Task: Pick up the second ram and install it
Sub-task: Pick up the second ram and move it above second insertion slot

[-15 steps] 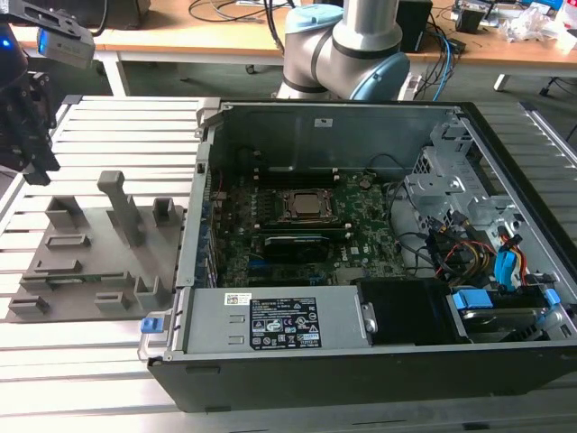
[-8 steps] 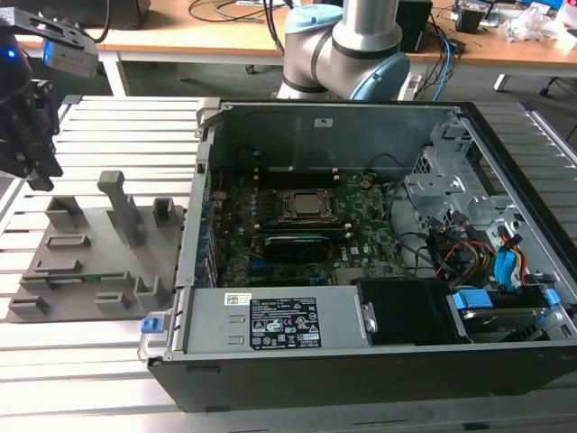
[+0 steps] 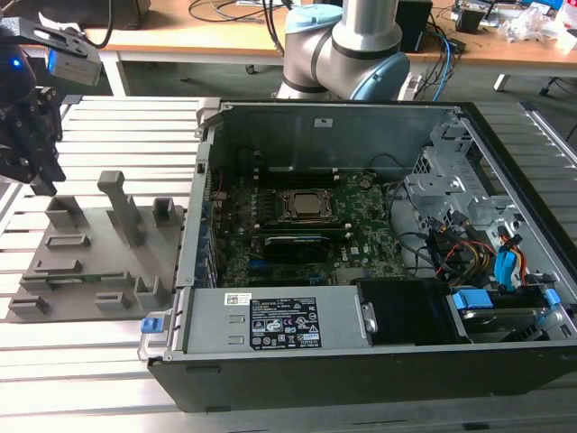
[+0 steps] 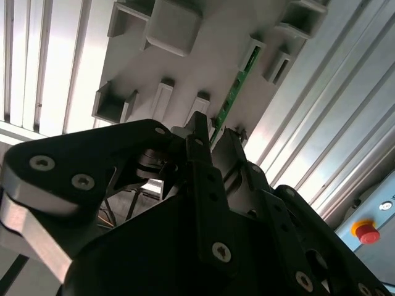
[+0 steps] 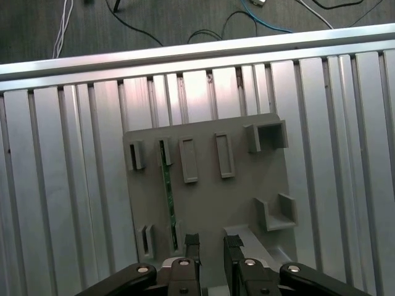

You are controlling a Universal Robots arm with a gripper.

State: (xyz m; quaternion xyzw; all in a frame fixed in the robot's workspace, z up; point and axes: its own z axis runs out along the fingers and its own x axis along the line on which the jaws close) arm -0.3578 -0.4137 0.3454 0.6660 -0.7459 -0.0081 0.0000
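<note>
The second ram (image 5: 168,197) is a thin green stick standing on edge in slots of a grey holder plate (image 5: 247,185); the second wrist view also shows the ram (image 4: 235,91). My gripper (image 5: 212,244) hovers above the plate's near end, just beside the ram's line. Its fingers are apart with nothing between them. In the exterior view the gripper (image 3: 42,180) hangs at the far left, over the holder plate (image 3: 86,271).
An open computer case (image 3: 343,361) lies at the exterior view's right of the plate. Inside are the motherboard, the CPU socket (image 3: 306,206) and a black card (image 3: 293,244) beside it. Several upright posts (image 3: 122,207) stick up from the holder. Ribbed aluminium table (image 5: 62,185) surrounds it.
</note>
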